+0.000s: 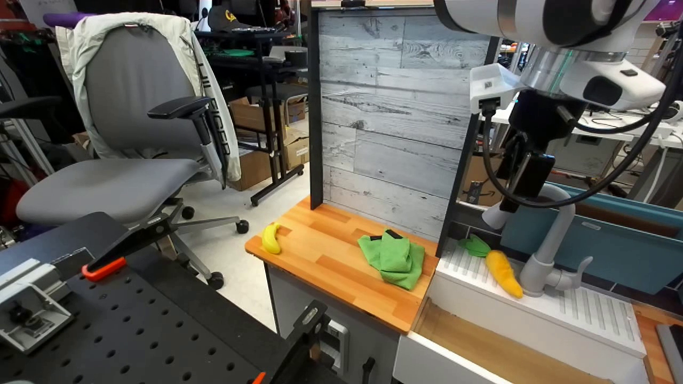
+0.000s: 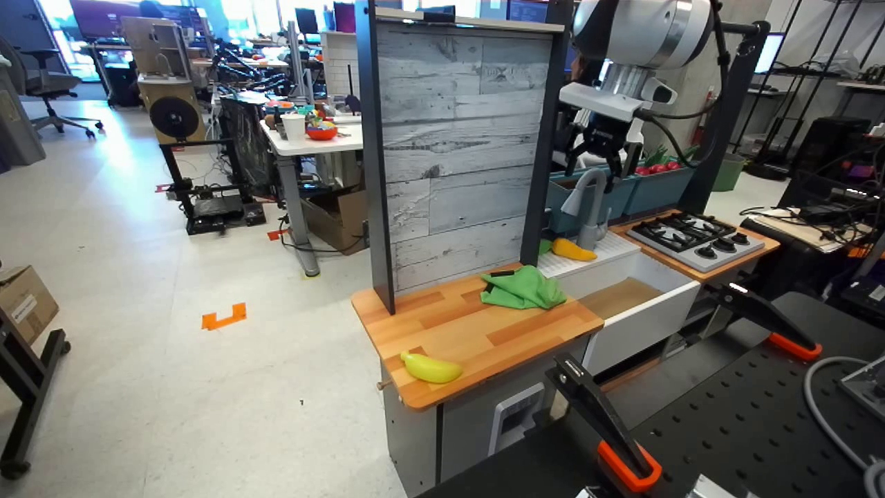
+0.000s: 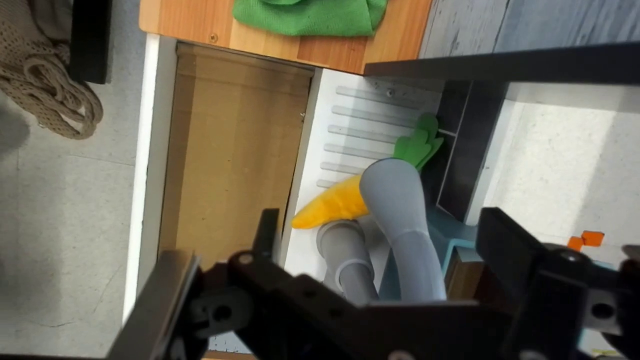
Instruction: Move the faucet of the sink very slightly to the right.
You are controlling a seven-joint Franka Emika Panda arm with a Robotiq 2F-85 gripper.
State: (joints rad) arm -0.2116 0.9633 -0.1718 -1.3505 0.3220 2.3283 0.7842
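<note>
Between the wide-apart fingers (image 3: 266,232) of the end effector (image 3: 380,220), as the wrist view has it, stands the arched grey faucet (image 3: 420,270) of the white sink (image 1: 533,326); whether either finger touches it, I can't tell. Lower down beneath the end effector, a toy carrot (image 3: 332,202) lies beside the faucet's base. Well away from the end effector, a green cloth (image 1: 395,260) and a yellow toy banana (image 1: 271,238) lie on the wooden surface (image 1: 331,261), the cloth the nearer of the two.
</note>
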